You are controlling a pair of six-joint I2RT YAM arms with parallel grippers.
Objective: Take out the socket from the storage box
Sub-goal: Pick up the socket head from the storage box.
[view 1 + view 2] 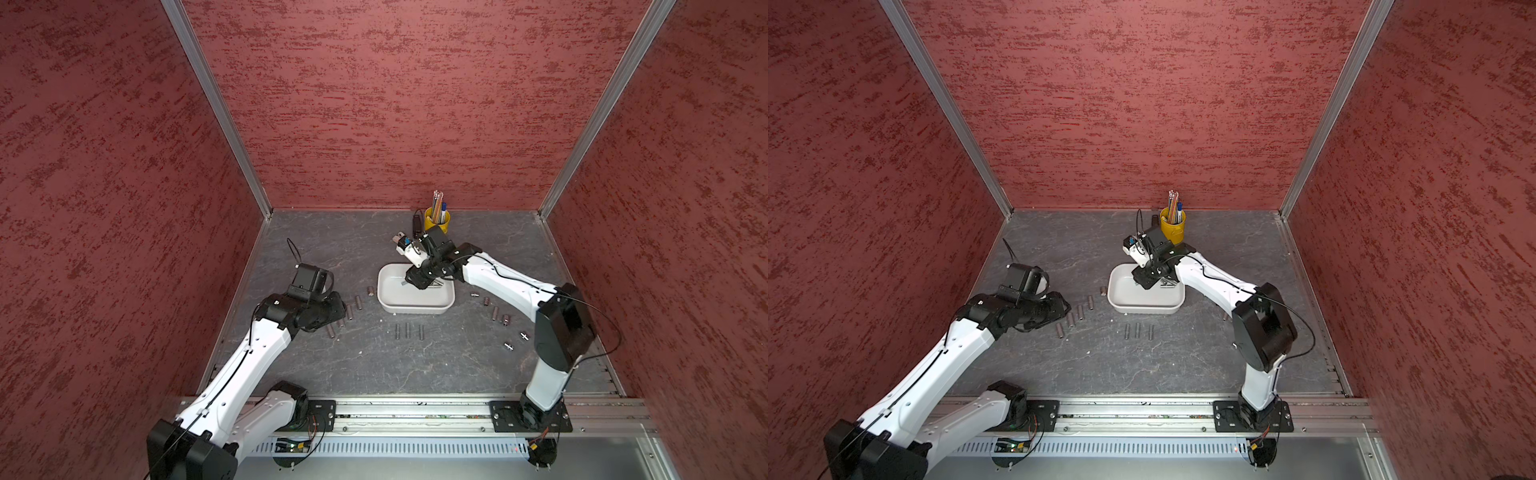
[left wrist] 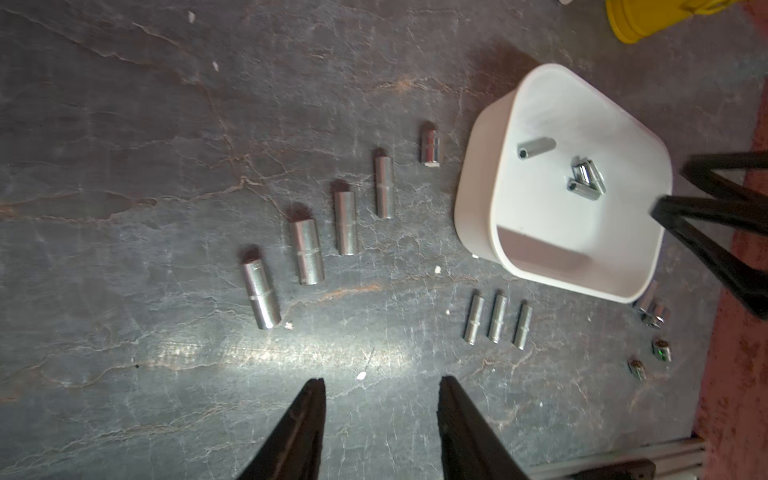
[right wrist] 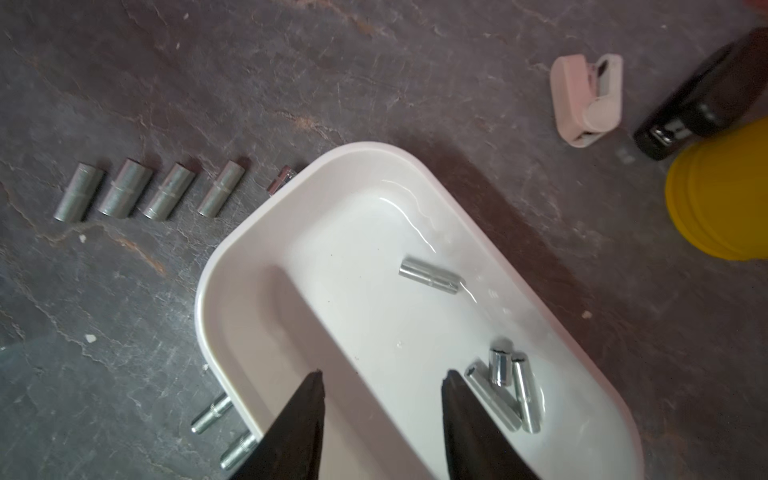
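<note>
Right wrist view: the right gripper (image 3: 384, 374) hangs above the storage box (image 3: 257, 220), jaws set moderately apart with nothing between them. I count four sockets in the box. A cluster of three sockets (image 3: 505, 386) lies just outside one jaw, and its nearest member appears close to that jaw's tip but lies well below it; they do not touch. Their long axes run roughly along the direction in which the jaws point, so the jaws would close across a barrel rather than end to end. The lone socket (image 3: 430, 276) lies ahead of the jaws, further along the box floor and off to the same side as the cluster. Its long axis runs nearly along the closing line, so I judge that a grip there calls for a turn of the wrist first. The left gripper (image 2: 381, 380) stands over bare table (image 2: 166, 374), jaws likewise apart and empty. From it the box lies well ahead and to one side, beyond the rows of sockets (image 2: 345, 222). In both top views the right arm (image 1: 498, 278) reaches over the box and the left arm (image 1: 257, 345) sits well apart, so the right arm is nearer. I judge the coming move to be toward the lone socket, away from the cluster, then down and closure.
</note>
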